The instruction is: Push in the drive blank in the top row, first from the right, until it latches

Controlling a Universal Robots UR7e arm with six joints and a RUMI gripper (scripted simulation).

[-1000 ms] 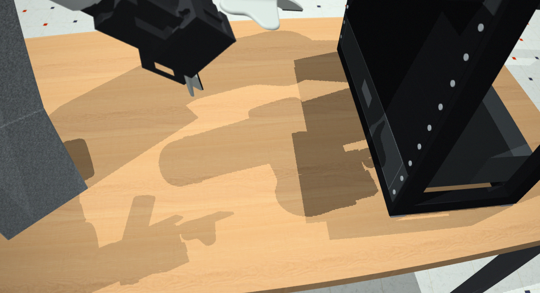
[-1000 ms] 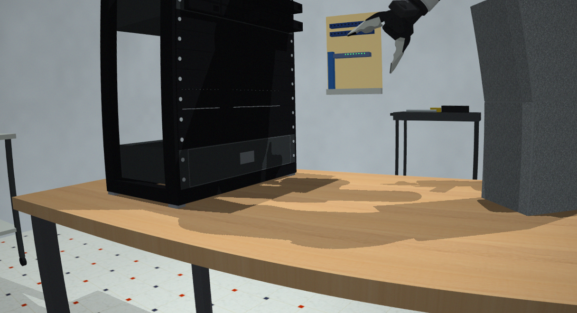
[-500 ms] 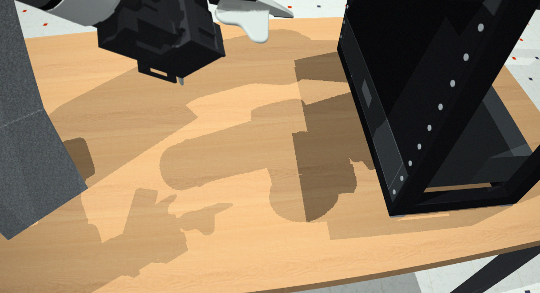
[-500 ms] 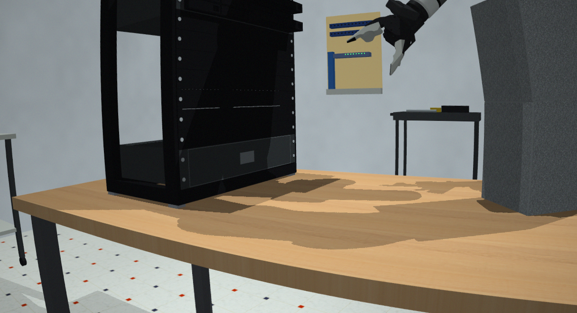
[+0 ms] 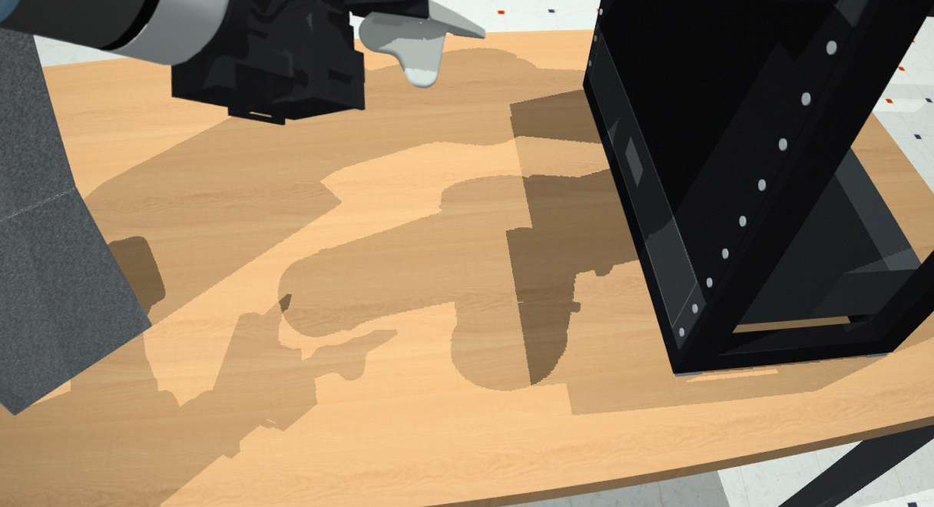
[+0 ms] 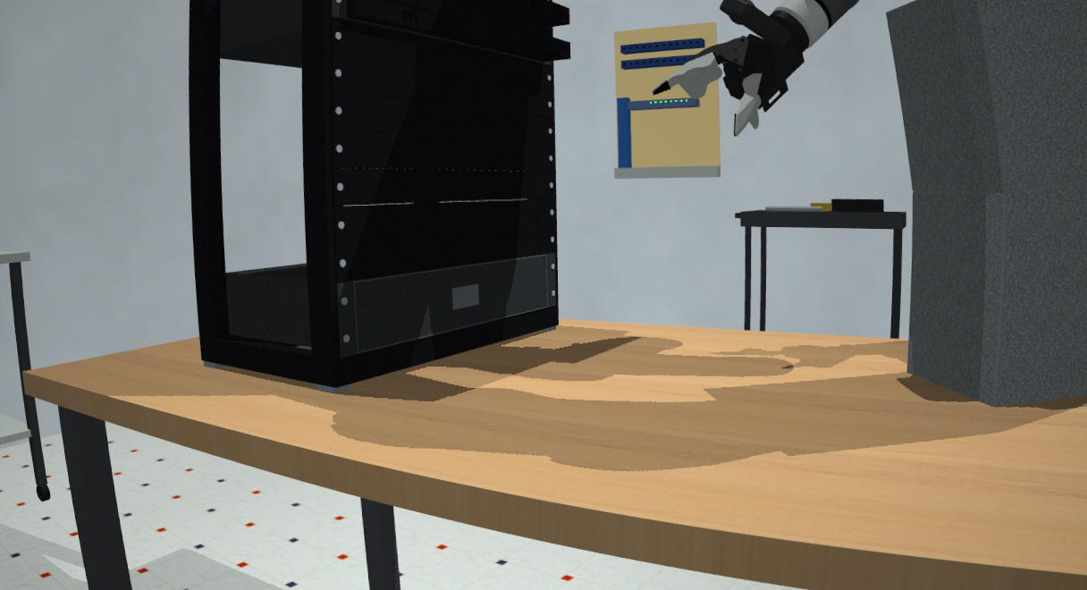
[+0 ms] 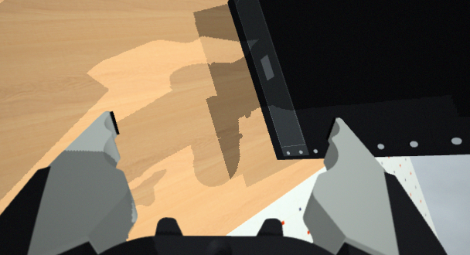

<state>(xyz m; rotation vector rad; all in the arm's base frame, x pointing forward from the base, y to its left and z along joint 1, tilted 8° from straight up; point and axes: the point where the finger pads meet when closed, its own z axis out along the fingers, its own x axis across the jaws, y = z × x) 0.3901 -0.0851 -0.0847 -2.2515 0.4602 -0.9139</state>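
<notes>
The black rack (image 6: 380, 176) stands upright on the wooden table, at the right in the top view (image 5: 750, 164) and at the top right of the wrist view (image 7: 348, 68). Its front face is very dark; the separate drive blanks cannot be told apart in any view. A grey panel (image 6: 451, 298) runs across the bottom of the front. My gripper (image 6: 706, 104) is open and empty, high in the air well to the right of the rack's front and apart from it. It also shows in the top view (image 5: 431, 43) and in the wrist view (image 7: 224, 126).
A tall grey block (image 6: 995, 191) stands on the table at the right, beside the arm. Behind the table are a small dark side table (image 6: 821, 217) and a wall poster (image 6: 667, 100). The table's front edge runs close to the rack's foot.
</notes>
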